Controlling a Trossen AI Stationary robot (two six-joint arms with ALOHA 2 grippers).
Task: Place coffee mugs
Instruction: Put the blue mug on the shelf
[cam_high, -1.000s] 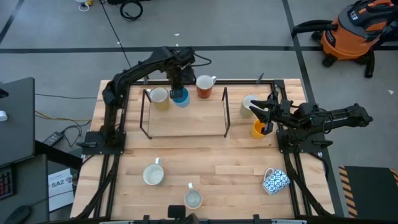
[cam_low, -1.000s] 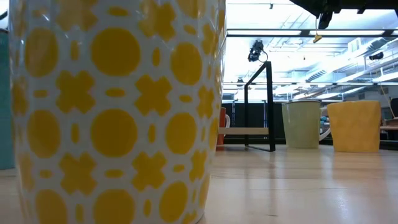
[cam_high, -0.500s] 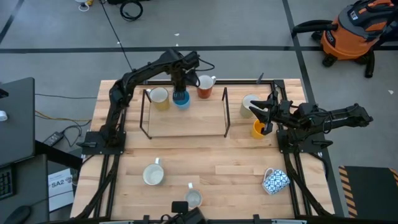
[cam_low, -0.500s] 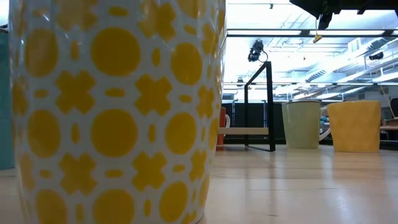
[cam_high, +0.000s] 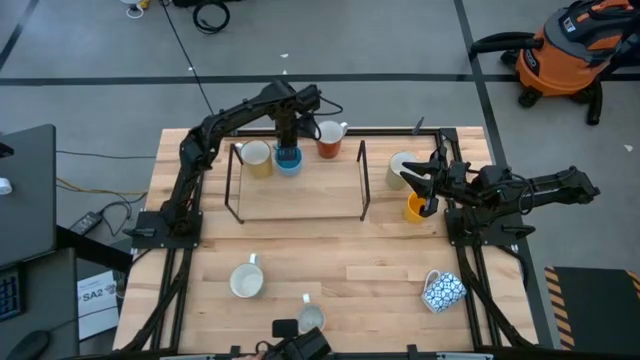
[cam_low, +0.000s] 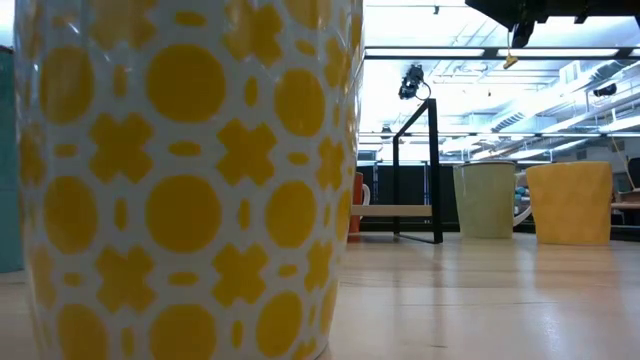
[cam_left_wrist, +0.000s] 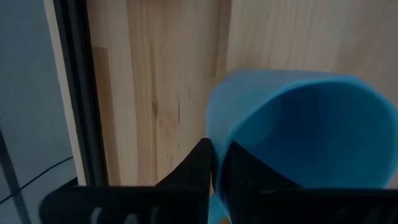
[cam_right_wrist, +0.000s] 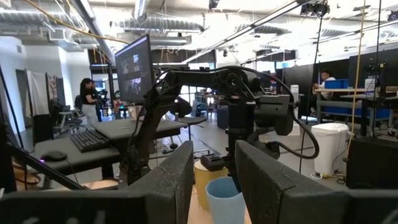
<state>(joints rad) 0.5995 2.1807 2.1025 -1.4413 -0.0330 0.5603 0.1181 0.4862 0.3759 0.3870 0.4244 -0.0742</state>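
With my left gripper (cam_high: 288, 152) pinched on the wall of the blue mug (cam_high: 288, 160), just beside the yellow mug (cam_high: 256, 156) on the rack (cam_high: 297, 203), I would seat it flat before letting go.

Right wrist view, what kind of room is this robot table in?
Probably an open-plan robotics lab or workshop: desk with monitor and keyboard, bare ceiling ducts, and a white bin on the floor.

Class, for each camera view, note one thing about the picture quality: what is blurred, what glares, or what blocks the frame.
Low view: a yellow-patterned mug fills the left half, soft and close; the ceiling lights glare. Left wrist view: the blue mug is very close with soft edges. Right wrist view: bright ceiling lights behind dark fingers. High view: evenly lit.
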